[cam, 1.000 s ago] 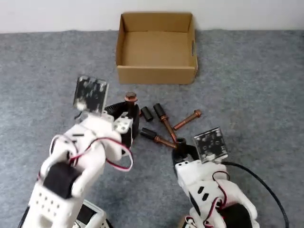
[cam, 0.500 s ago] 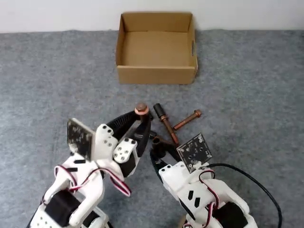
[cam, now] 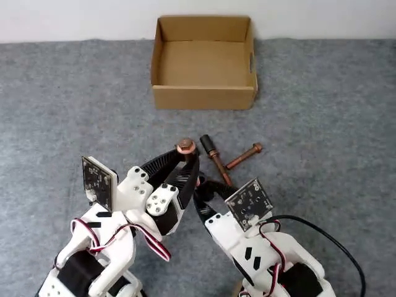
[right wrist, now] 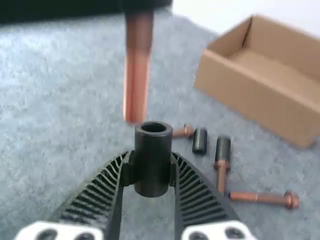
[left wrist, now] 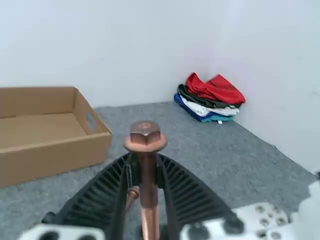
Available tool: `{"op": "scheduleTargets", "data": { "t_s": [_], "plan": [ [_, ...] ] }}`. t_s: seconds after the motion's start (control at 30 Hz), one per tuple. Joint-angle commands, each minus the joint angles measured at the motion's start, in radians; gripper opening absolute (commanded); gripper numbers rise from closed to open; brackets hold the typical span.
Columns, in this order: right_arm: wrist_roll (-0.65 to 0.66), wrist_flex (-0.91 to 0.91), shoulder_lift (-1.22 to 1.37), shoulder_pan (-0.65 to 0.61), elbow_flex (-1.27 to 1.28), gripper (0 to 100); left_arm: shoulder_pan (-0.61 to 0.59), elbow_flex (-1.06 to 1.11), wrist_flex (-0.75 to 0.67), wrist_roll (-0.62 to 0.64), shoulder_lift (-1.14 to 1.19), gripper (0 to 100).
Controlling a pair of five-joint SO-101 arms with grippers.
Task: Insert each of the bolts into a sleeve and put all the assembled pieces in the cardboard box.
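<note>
My left gripper [cam: 185, 159] is shut on a copper bolt [cam: 185, 146], held upright with its hex head [left wrist: 145, 137] on top and the jaws [left wrist: 145, 167] closed on the shaft. My right gripper [right wrist: 152, 172] is shut on a black sleeve [right wrist: 152, 156] that stands upright with its bore facing up. The bolt's shaft [right wrist: 137, 65] hangs with its tip just above the sleeve's rim, slightly off-centre. In the high view the right gripper [cam: 202, 189] sits right beside the left one. The open cardboard box [cam: 204, 98] stands at the back.
On the grey carpet between the grippers and the box lie a bolt with a sleeve on it [cam: 212, 154], a bare bolt [cam: 243, 156] and a loose sleeve [right wrist: 200, 140]. Folded clothes [left wrist: 207, 97] lie against the far wall.
The left arm has swung right with the bolt. The right gripper has come up off the carpet with the sleeve and moved left, under the bolt.
</note>
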Motion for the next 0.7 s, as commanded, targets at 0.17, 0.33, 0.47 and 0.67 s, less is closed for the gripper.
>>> {"op": "scheduleTargets", "data": {
  "t_s": [0.17,0.33,0.47,0.67],
  "plan": [
    [0.049,-0.07,-0.005,-0.008,-0.014,0.9,-0.003,-0.007,-0.002,0.037,-0.02,0],
    [0.049,-0.07,-0.005,-0.01,-0.014,0.9,-0.061,-0.005,-0.06,0.037,-0.02,0],
    [0.049,-0.07,-0.005,-0.01,-0.014,0.9,-0.063,-0.004,-0.06,0.038,-0.018,0],
    [0.049,-0.073,-0.005,-0.01,-0.011,0.9,-0.063,-0.002,-0.066,0.038,-0.017,0]
  ]
}}
